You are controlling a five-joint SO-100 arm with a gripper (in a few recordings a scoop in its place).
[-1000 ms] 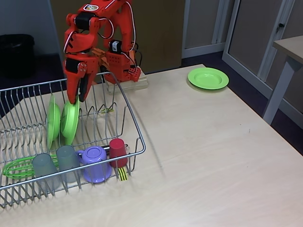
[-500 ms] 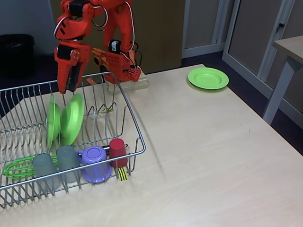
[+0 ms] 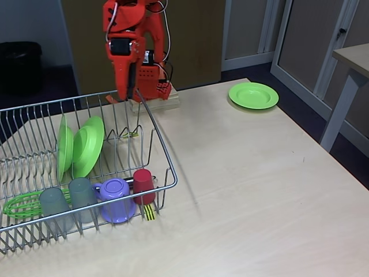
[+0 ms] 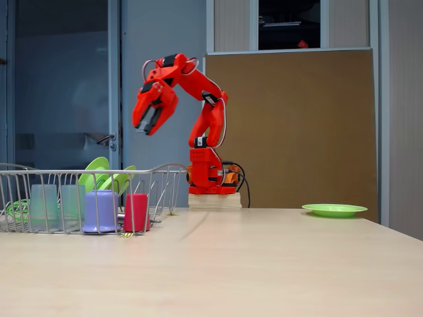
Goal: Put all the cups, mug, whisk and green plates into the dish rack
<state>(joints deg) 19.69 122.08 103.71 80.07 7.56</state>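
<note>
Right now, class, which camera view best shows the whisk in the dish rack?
The high fixed view: the whisk shows its green loops lying flat in the dish rack, behind the grey cups. In the low side view, just a green sliver peeks through the wires.

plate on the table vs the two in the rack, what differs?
Place: the lone green plate sits on the table, far from the dish rack; the two racked plates stand inside the rack.
Pose: the lone plate lies flat, face up; the racked plates stand on edge between the dividers, the right one leaning.
Shared: all are round, lime green and wide-rimmed.
</note>
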